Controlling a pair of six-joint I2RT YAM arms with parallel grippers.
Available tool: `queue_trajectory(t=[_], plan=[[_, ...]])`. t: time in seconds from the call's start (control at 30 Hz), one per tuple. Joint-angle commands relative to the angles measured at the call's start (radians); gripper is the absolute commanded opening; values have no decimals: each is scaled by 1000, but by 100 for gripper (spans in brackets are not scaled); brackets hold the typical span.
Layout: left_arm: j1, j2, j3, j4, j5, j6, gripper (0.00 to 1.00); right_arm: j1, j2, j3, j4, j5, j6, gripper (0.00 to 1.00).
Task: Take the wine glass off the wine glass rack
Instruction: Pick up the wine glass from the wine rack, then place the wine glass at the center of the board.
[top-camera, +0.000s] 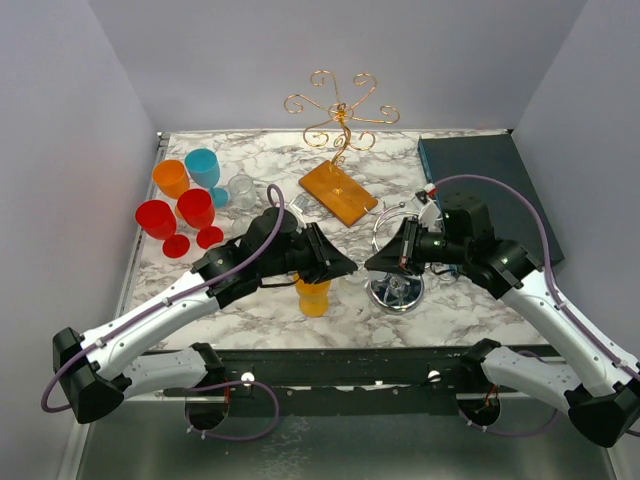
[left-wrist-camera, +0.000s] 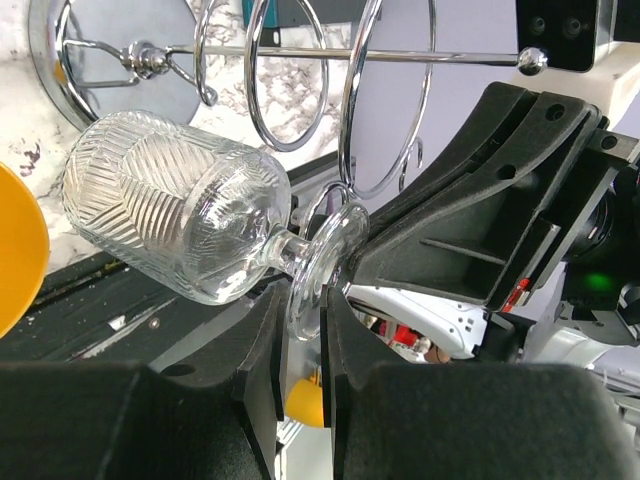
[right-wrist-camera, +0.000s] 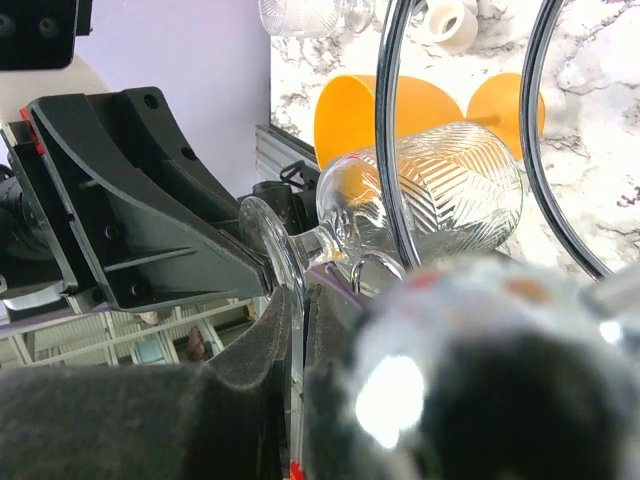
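A clear ribbed wine glass (left-wrist-camera: 180, 205) lies on its side in the air beside the chrome wire rack (left-wrist-camera: 300, 50). Its stem hangs free. My left gripper (left-wrist-camera: 305, 330) is shut on the rim of its round foot. My right gripper (right-wrist-camera: 300, 340) is shut on the opposite rim of the same foot; the glass's bowl (right-wrist-camera: 440, 190) shows behind a rack ring (right-wrist-camera: 383, 150). In the top view the two grippers (top-camera: 345, 265) (top-camera: 375, 260) meet tip to tip just left of the rack's base (top-camera: 398, 292).
An orange cup (top-camera: 313, 297) stands under the left gripper. Red (top-camera: 160, 220), orange (top-camera: 171, 178) and blue goblets (top-camera: 203, 167) and a clear glass (top-camera: 241, 190) stand at the left. A gold rack (top-camera: 340, 110) on a wooden base is at the back. A dark box (top-camera: 480, 170) is at the right.
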Motion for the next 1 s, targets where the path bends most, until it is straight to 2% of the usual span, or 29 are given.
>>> queue_trajectory(t=[0.0,0.37,0.7,0.97], plan=[[-14,-30,58,49,-64,20,14,19,19,31,84,19,14,1],[-15,-51,141,68,-176,66,14,20,55,113,158,54,27,1],[-14,-88,162,88,-224,75,5,20,87,144,217,40,42,1],[-14,-135,126,189,-311,59,0,21,113,177,280,40,47,1]])
